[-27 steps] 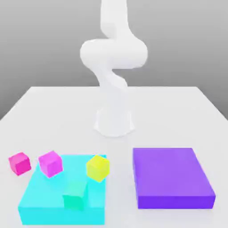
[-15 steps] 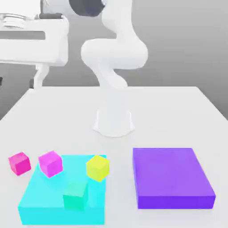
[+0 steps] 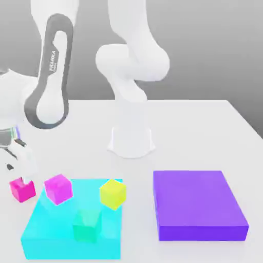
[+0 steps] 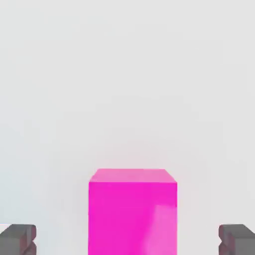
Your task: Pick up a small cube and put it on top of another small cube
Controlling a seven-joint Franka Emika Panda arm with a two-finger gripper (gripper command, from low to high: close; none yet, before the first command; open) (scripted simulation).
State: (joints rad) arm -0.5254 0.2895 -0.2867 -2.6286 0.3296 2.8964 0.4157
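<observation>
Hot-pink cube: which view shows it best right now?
The hand view: the hot-pink cube sits close up and unobstructed, with a gap to the open gripper jaws on each side. The exterior view shows it small on the table at that view's left, partly covered by the gripper.

4 small cubes on the bench [image 3: 205, 133]: 1 hot-pink small cube [image 3: 21, 189], 1 magenta-violet cube [image 3: 58, 188], 1 yellow cube [image 3: 113, 193], 1 green cube [image 3: 86, 225]; plus 2 flat slabs, 1 cyan slab [image 3: 51, 241], 1 purple slab [image 3: 198, 203].
</observation>
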